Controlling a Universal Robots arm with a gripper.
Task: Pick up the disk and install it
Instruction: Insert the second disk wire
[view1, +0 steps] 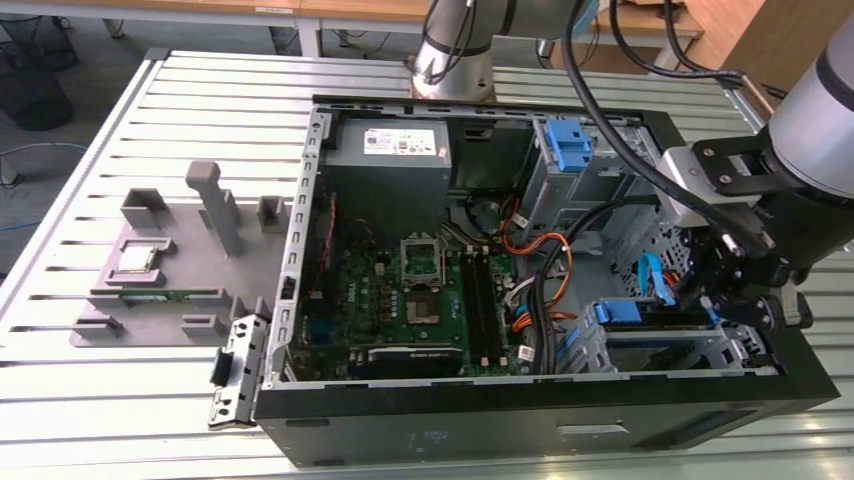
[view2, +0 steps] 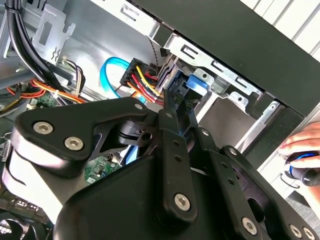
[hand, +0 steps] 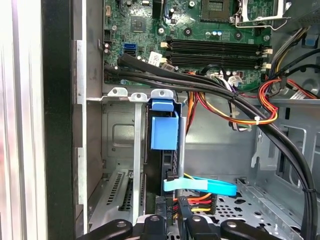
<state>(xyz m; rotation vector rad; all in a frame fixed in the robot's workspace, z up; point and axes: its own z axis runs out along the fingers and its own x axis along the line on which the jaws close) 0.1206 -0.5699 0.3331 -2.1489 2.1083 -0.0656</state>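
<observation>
– Disk first: where is it, measured from the jaws?

– Just ahead of the fingertips. It stands on edge in a slot of the metal drive cage, blue carrier tab uppermost in the first wrist view. The gripper is poised right at its near end. In the second wrist view the gripper has its jaws drawn narrow, nearly together, with nothing I can make out between them. The blue carrier lies just beyond the tips.

– So is it seated?

– It looks slotted in, but I can't tell how deep. The power plug with red, yellow and black wires and the light-blue data cable lie beside the jaws, close to the drive's end.

– How would it handle?

– My guess is dense and fully rigid, heavy for its bulk, with smooth metal flanks that could slip. It likely dislikes knocks. The plastic carrier frame or the drive's narrow edges look like the sensible hold, away from the connector end.

– Any writing?

– On the disk, none I can read from these angles. Well away from the jaws, the grey power supply carries a white sticker, its print too small to read.
</observation>
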